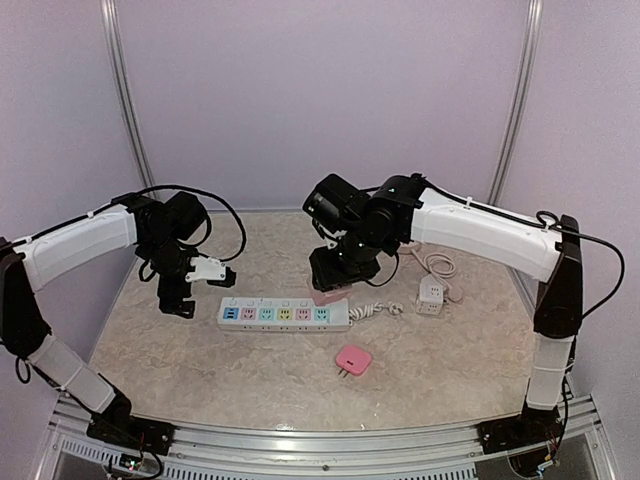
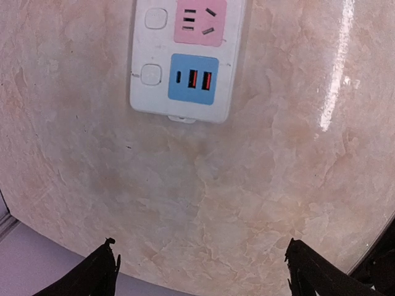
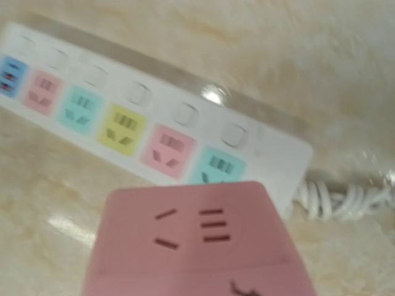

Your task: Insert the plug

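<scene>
A white power strip (image 1: 285,315) with coloured sockets lies across the middle of the table. My right gripper (image 1: 331,278) is shut on a pink plug block (image 1: 330,295) and holds it well above the strip's right end. In the right wrist view the pink plug (image 3: 200,240) fills the bottom, its socket face towards the camera, and hides the fingers. The strip (image 3: 154,132) lies beyond it. My left gripper (image 1: 178,300) is open and empty, left of the strip. In the left wrist view its fingertips (image 2: 102,271) stand wide apart, short of the strip's end (image 2: 185,61).
A second pink plug (image 1: 352,361) lies on the table in front of the strip. A white cube adapter (image 1: 430,295) with a loose cord sits at the right. The strip's coiled white cable (image 3: 345,200) lies off its right end. Walls enclose the table.
</scene>
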Controlling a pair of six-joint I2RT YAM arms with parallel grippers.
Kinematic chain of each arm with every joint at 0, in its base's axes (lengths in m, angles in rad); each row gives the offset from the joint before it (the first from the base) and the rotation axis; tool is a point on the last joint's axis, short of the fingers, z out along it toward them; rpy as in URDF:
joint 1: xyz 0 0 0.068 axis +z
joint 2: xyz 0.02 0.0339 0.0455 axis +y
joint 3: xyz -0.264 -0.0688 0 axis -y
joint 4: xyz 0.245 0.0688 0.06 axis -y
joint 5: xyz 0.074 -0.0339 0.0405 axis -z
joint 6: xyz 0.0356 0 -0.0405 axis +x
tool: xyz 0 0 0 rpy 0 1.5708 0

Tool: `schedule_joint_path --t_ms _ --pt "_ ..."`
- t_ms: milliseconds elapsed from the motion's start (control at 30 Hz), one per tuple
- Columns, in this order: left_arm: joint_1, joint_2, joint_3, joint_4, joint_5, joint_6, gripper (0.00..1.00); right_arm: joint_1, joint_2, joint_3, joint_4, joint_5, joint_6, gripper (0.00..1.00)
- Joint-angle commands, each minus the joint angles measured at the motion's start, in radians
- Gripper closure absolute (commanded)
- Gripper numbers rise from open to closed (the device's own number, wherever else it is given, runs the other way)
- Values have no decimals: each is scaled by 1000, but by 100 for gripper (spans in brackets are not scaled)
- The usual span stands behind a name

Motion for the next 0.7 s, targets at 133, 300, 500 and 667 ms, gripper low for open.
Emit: schedule_joint_path --t_ms 133,300,500,667 --pt "51 195 37 318 143 189 12 -68 -15 -101 43 -64 58 100" --pt "68 326 61 415 170 247 25 -80 10 -98 34 -72 51 100" --pt "149 436 222 353 318 242 36 -85 34 -68 -1 -58 30 100" --pt "161 491 232 422 274 210 36 -95 42 -60 2 -52 18 100"
